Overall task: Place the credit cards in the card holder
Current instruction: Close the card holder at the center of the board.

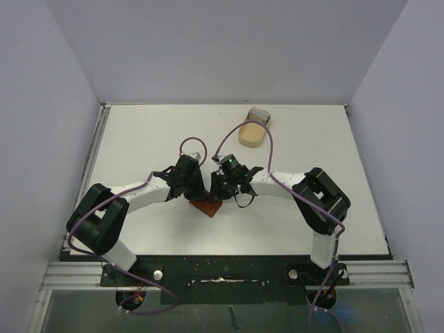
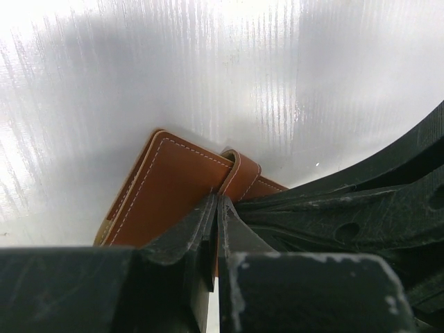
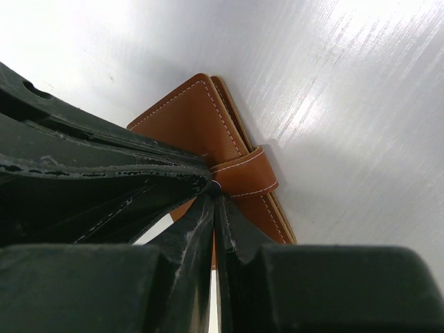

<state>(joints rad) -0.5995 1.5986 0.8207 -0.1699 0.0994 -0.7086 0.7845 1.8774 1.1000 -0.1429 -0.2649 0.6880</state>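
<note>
— Grip on the card holder (image 2: pixel 170 187): findings?

— The fingers (image 2: pixel 194 232) of the left gripper (image 2: pixel 214 207) and of the right gripper (image 3: pixel 214 189) are each found pinched shut on the card holder, by its strap (image 3: pixel 244 173). A tan tray (image 1: pixel 253 133) is noted well beyond the card holder on the tabletop (image 1: pixel 139 139).

— Hazards?

— The thin leather could be lost from the fingers, or torn, should opposed pulls be applied. No credit cards are seen beside the card holder.

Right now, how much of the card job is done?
Nothing finished yet. The left gripper and right gripper are both shut on the closed card holder, by its strap. The credit cards seem to sit at the tan tray, waiting to go in.
</note>
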